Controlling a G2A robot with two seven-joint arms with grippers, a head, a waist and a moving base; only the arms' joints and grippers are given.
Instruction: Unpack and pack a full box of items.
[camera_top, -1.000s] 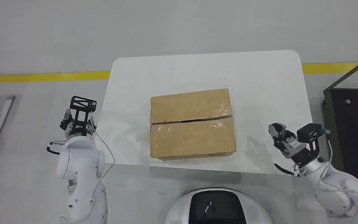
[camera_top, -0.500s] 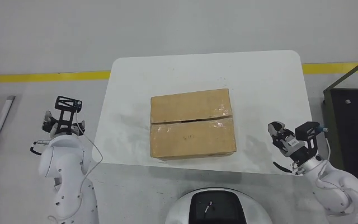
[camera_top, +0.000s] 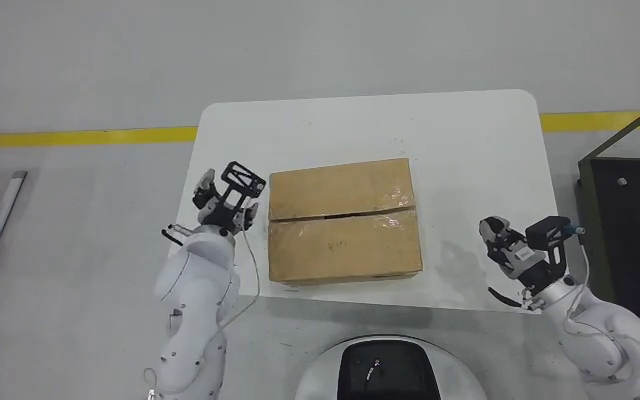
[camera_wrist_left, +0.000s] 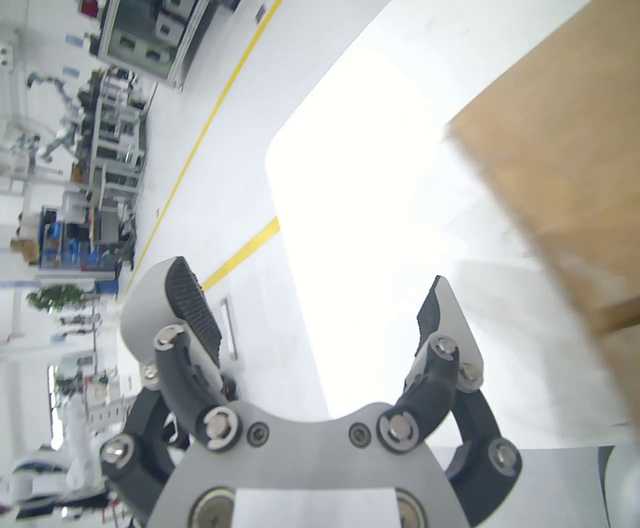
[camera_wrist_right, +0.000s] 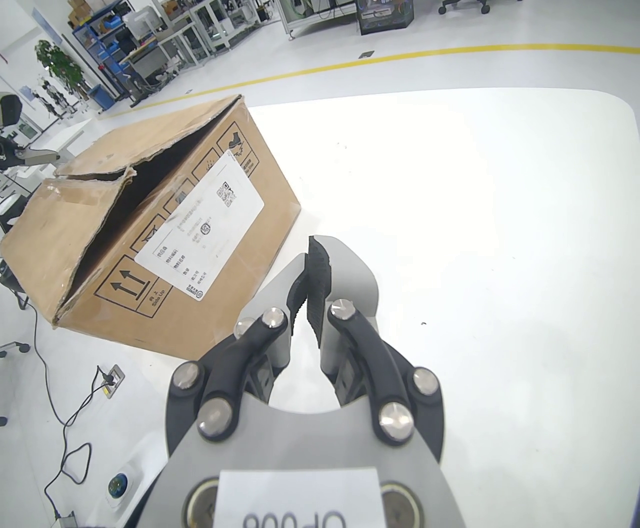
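On the white table (camera_top: 470, 130) sits the cardboard box (camera_top: 343, 220), top flaps folded down. Left gripper (camera_wrist_left: 306, 277) hangs spread wide beside its left end; right gripper (camera_wrist_right: 312, 260), fingers pressed together, hovers well apart.

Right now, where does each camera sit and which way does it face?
Top: overhead, looking down on table and box; both arms show.
Left wrist: behind the open left gripper, facing the box's corner across the table.
Right wrist: behind the shut right gripper, facing the box's labelled side.
Shared: all three show box and table.
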